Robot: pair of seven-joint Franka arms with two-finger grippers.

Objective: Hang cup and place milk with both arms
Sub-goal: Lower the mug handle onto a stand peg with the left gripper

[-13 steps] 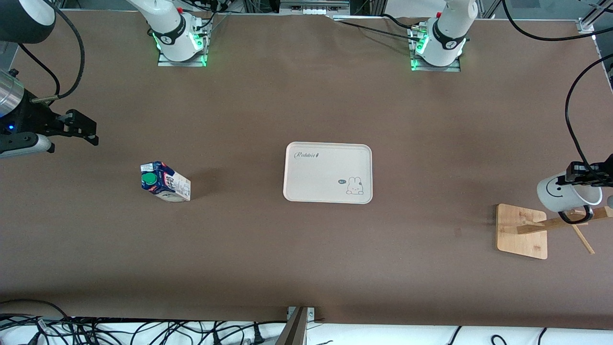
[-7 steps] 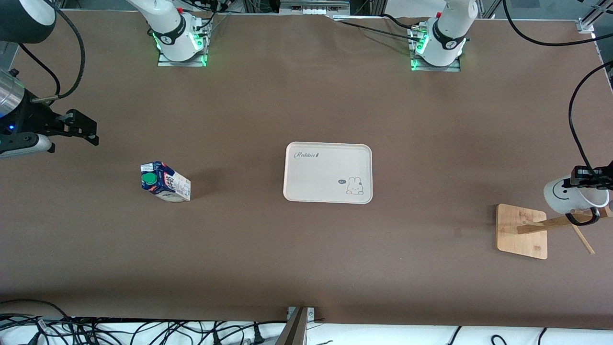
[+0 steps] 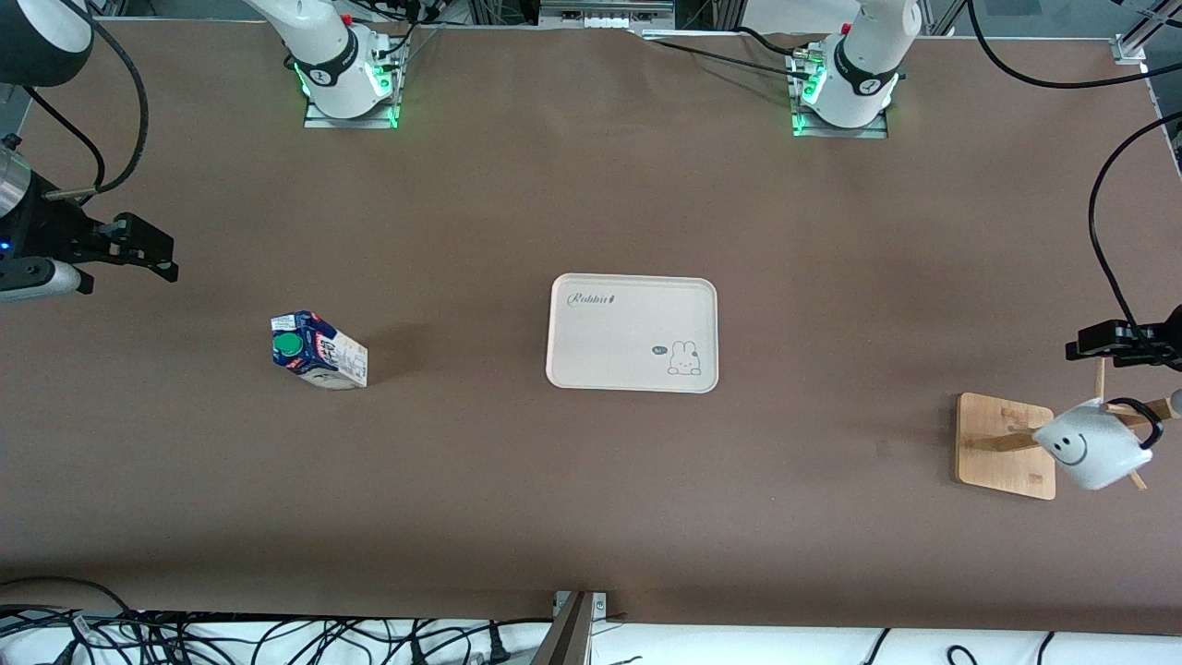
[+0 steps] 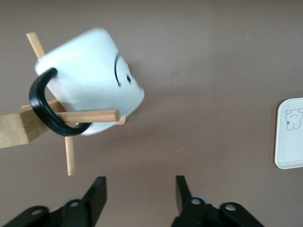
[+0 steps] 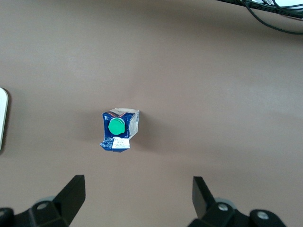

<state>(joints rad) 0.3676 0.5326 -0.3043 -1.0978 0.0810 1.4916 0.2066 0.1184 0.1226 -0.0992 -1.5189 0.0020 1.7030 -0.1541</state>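
White cup (image 3: 1088,453) with black smiley hangs tilted on a wooden peg (image 4: 87,116) of the bamboo rack (image 3: 1005,445) at the left arm's end of the table; its black loop handle (image 4: 47,109) is threaded over the peg, mouth turned downward and sideways. Left gripper (image 3: 1101,352) is above the rack, fingers spread apart and empty, clear of the cup; the left wrist view shows both fingers (image 4: 96,198) with open space between them and the mug hanging free. Milk carton (image 3: 318,350) stands on the brown table surface (image 3: 517,499) toward the right arm's end, green cap (image 5: 116,126) upward, well apart from the cream tray (image 3: 563,369) at table centre. The tray carries a rabbit print and nothing rests on it. Right gripper (image 3: 148,247) is in the air over the table near the right arm's edge, not over the carton in the front view; its fingers are wide apart and hold nothing, the carton visible below between them in the right wrist view.
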